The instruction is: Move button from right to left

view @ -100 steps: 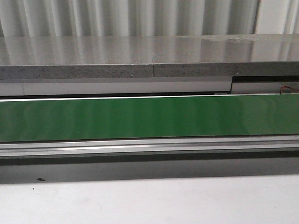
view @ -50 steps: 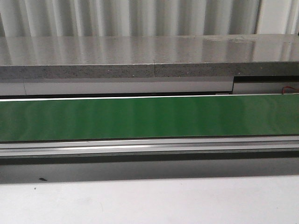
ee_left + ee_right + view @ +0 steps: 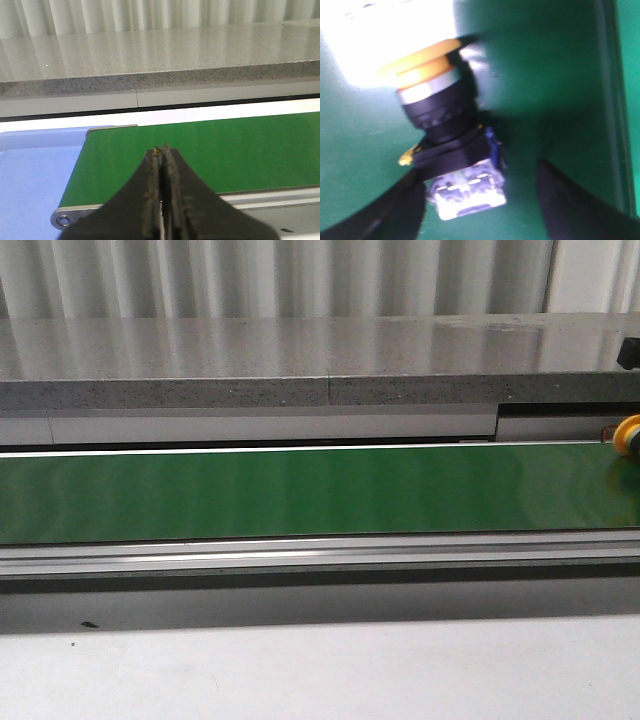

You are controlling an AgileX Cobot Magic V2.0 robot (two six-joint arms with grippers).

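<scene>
The button lies on its side on the green belt in the right wrist view, which is blurred: yellow cap, black collar, pale boxy block. My right gripper is open around it; one finger is close beside the block, the other finger stands apart. In the front view only the yellow cap shows at the belt's far right edge. My left gripper is shut and empty in front of the belt.
A grey stone ledge runs behind the belt, and a metal rail runs along its front. A blue surface lies past the belt's left end. A dark part shows at the right edge.
The yellow cap and a dark part above it have come into the front view at the right edge. Nothing else has moved.
</scene>
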